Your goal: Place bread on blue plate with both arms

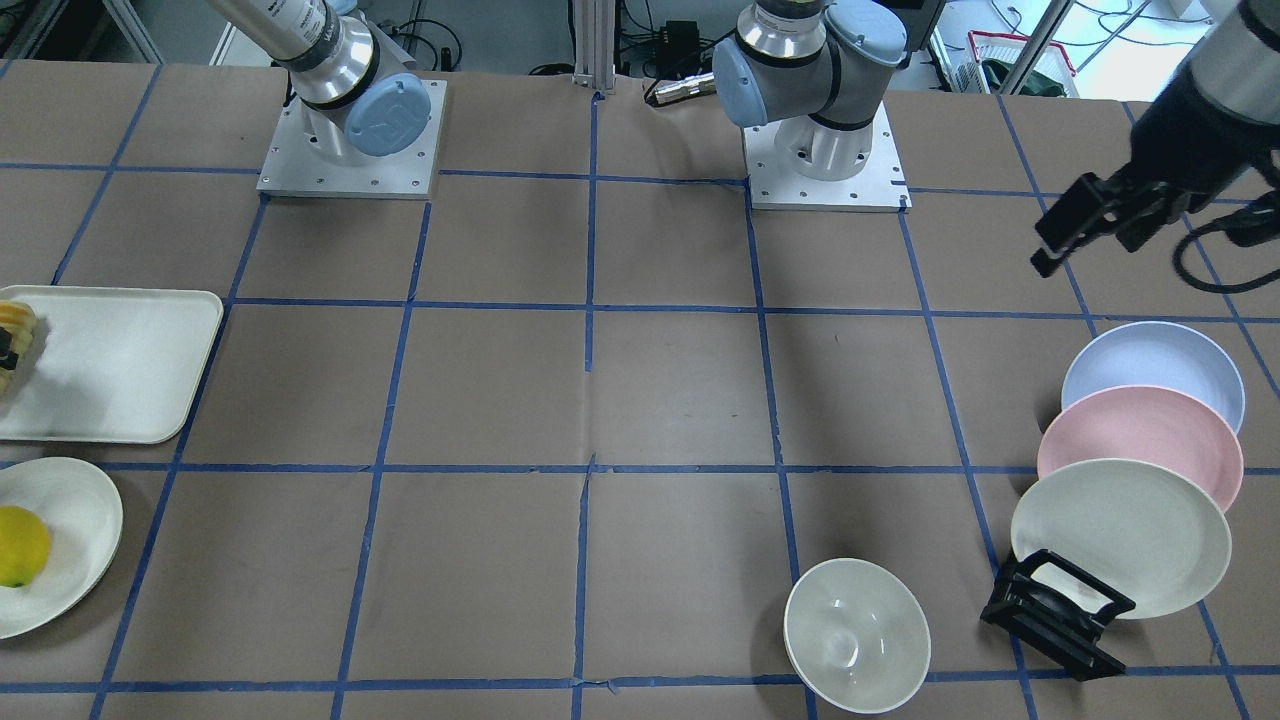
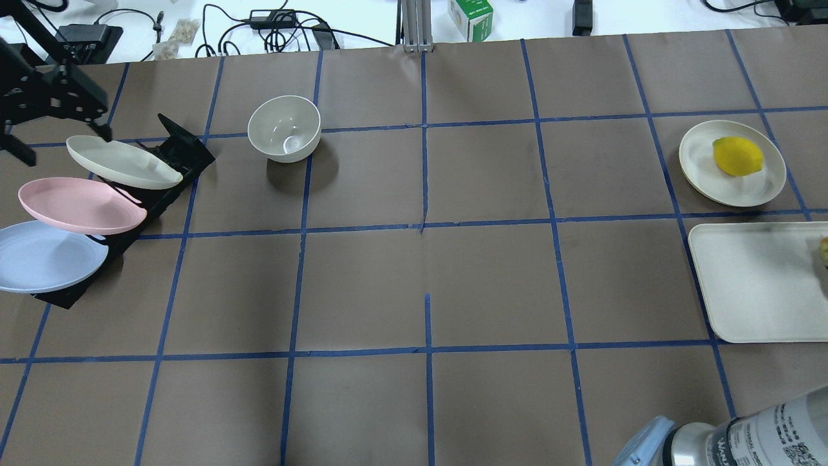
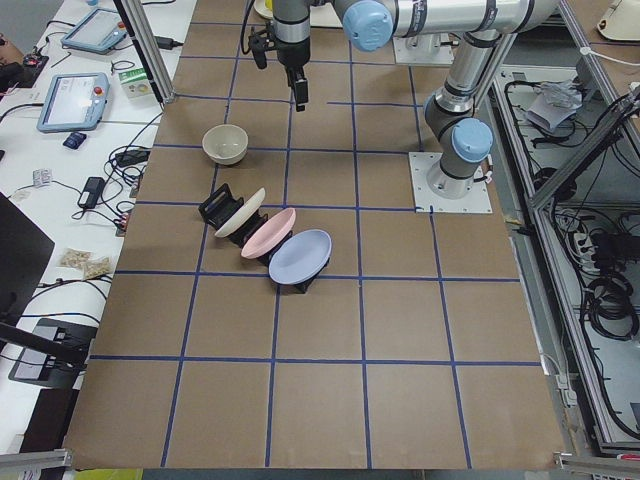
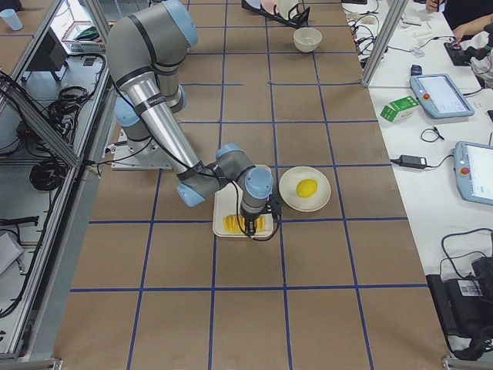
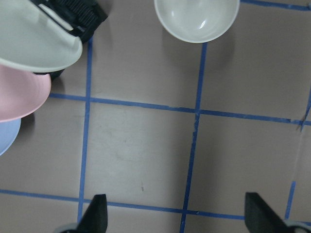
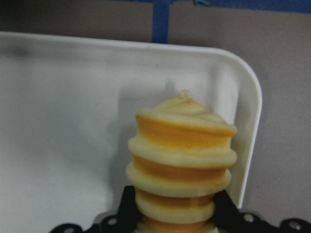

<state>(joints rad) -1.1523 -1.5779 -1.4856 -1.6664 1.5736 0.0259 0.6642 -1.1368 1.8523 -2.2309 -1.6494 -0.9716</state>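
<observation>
A long table (image 2: 491,285) under brown paper, squared off with blue tape (image 2: 427,349). Along its far side runs a white bench (image 4: 443,204) strewn with cables, a green carton (image 4: 399,109) and a grey-framed screen (image 4: 441,94); an aluminium post (image 2: 414,26) stands at that edge

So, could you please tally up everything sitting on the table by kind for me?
plates: 4 (blue plate, pink plate, cream plate, second cream plate)
bowl: 1
tray: 1
rack: 1
bread: 1
lemon: 1
total: 9
</observation>
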